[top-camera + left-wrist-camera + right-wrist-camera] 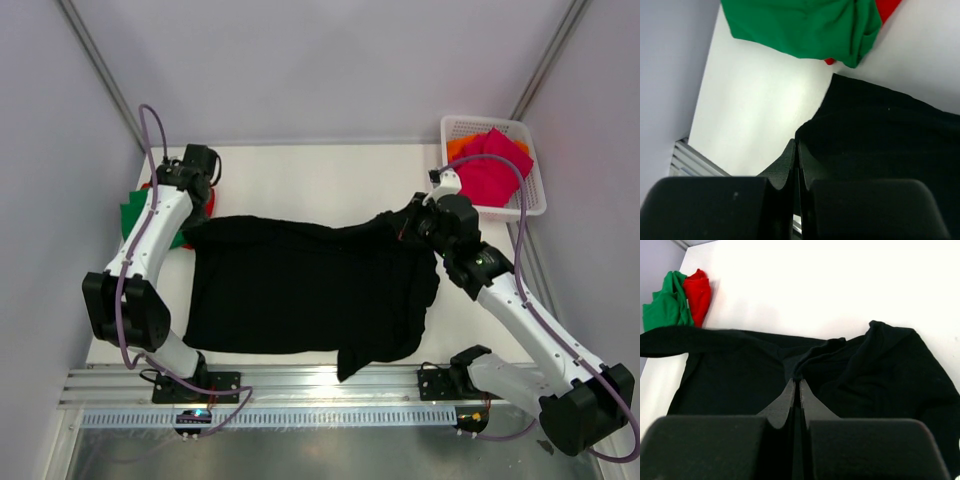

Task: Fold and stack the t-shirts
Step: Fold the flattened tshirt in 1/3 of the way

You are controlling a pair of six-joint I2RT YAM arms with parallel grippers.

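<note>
Black t-shirt [300, 290] on white table [300, 180]

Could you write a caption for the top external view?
Left gripper and right gripper pinch the large black t-shirt.

The left hand [191, 230] and right hand [403, 226] seemingly pinch the black t-shirt [300, 290] at far corners.

Black t-shirt [300, 290] spread, right edge bunched
</note>
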